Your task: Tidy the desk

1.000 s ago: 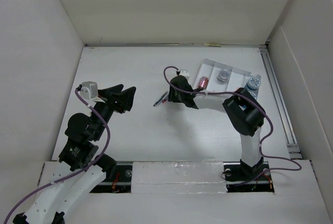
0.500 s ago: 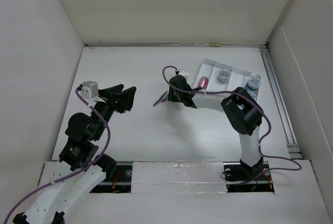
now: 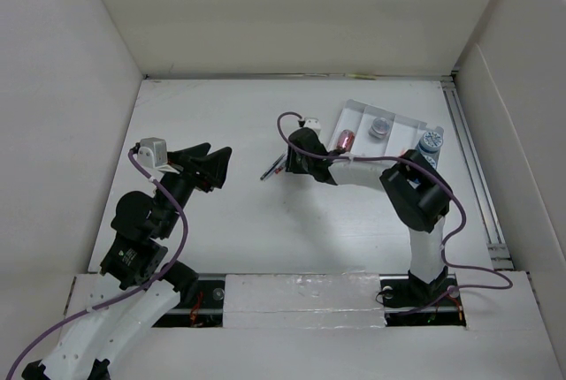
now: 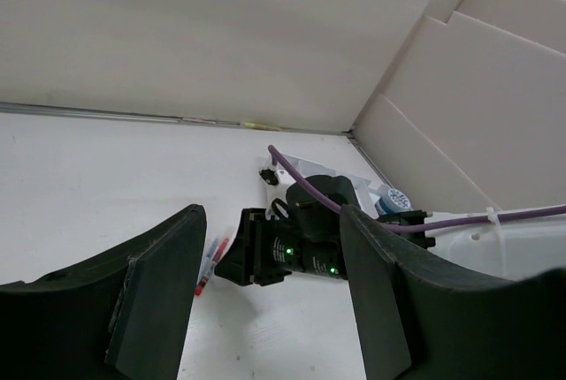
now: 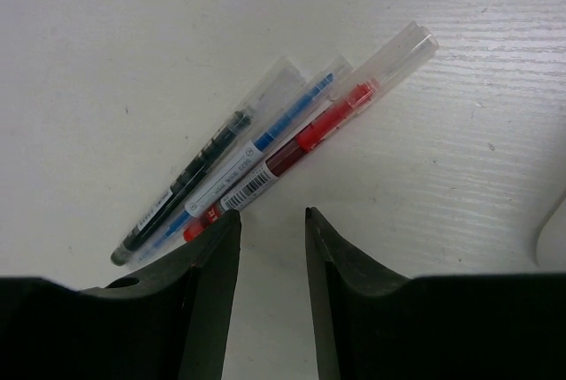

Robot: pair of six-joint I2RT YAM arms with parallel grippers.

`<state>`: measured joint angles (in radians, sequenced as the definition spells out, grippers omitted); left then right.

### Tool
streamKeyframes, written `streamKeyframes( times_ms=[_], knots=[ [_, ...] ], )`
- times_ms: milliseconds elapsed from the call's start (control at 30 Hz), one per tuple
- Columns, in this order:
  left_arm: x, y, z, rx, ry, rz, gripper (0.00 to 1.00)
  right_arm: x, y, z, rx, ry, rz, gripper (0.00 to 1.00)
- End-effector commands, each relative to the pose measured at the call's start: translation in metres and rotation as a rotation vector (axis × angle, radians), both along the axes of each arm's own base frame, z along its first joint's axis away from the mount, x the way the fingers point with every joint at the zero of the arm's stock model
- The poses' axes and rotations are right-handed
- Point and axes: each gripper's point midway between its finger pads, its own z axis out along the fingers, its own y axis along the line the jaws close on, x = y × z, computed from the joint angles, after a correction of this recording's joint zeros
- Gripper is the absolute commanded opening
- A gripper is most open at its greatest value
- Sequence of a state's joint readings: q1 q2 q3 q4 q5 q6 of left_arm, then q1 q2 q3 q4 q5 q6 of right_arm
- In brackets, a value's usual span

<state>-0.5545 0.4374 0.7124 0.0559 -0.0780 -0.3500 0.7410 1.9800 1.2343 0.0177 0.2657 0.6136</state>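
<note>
Three pens lie side by side on the white desk (image 3: 239, 230): black (image 5: 199, 163), blue (image 5: 265, 137) and red (image 5: 314, 128). From above they show as one small bundle of pens (image 3: 273, 168) near the desk's middle. My right gripper (image 5: 272, 214) hovers low just beside them, open by a narrow gap with only bare desk between the fingers. Its left fingertip (image 5: 232, 221) is right next to the red pen's lower end. My left gripper (image 3: 225, 168) hangs open and empty to the pens' left, facing the right gripper (image 4: 283, 252).
A white compartmented tray (image 3: 358, 106) sits at the back right with a pink item (image 3: 343, 140) and a grey round item (image 3: 380, 126) in it. A blue-capped container (image 3: 430, 141) stands at its right end. White panel walls bound the desk.
The right arm's elbow has shifted slightly and its jaws have wavered a little. The gripper stays by the pens. The left arm has not moved.
</note>
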Motion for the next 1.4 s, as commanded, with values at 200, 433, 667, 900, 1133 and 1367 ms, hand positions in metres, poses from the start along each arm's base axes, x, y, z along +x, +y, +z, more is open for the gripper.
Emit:
streamKeyframes(
  times_ms=[200, 433, 667, 900, 1133, 1367],
  knots=[
    [-0.003, -0.002, 0.01, -0.021, -0.04, -0.017, 0.58, 0.01, 0.019, 0.012, 0.049, -0.027, 0.015, 0.42],
    [-0.003, -0.002, 0.01, -0.021, -0.04, -0.017, 0.58, 0.014, 0.019, 0.007, 0.044, -0.02, -0.01, 0.42],
    [-0.002, -0.001, 0.01, -0.02, -0.039, -0.011, 0.58, 0.007, 0.007, -0.001, -0.008, 0.008, -0.024, 0.39],
    [-0.001, -0.003, 0.008, -0.017, -0.033, -0.017, 0.58, -0.022, -0.018, -0.007, -0.049, 0.025, -0.016, 0.38],
    [0.0, -0.006, 0.008, -0.015, -0.028, -0.027, 0.58, -0.03, -0.025, 0.024, -0.001, -0.045, -0.034, 0.41],
    [0.0, -0.007, 0.008, -0.014, -0.027, -0.033, 0.58, -0.005, -0.003, 0.027, 0.023, -0.058, -0.022, 0.44]
  ],
)
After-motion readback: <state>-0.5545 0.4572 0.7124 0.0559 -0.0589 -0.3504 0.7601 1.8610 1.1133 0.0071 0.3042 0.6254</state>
